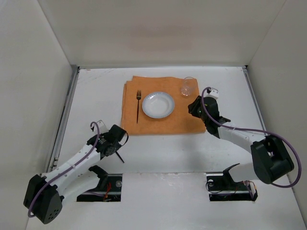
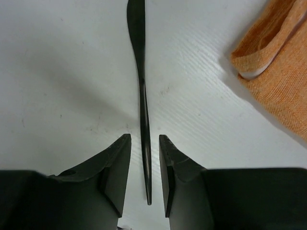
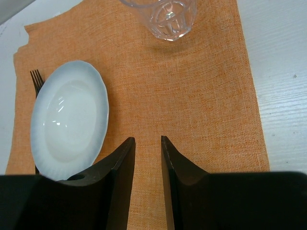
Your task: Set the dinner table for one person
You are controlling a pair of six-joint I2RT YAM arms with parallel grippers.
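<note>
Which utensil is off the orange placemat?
The slim dark metal utensil on the bare white table, between the left gripper's open jaws. The dark metal fork lies on the orange cloth placemat beside the white plate.

Right of the plate point(image 1: 158, 104) the placemat point(image 1: 182, 117) lies pretty bare, only the glass point(image 1: 188, 86) blocks its far right corner; fork point(image 1: 138, 103) crowds the plate's left.

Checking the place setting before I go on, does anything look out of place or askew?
One dark utensil lies on the bare dinner table, off the orange placemat, between the left gripper's open fingers. The fork, plate and glass sit on the placemat. Its left edge looks folded double, layers uneven.
</note>
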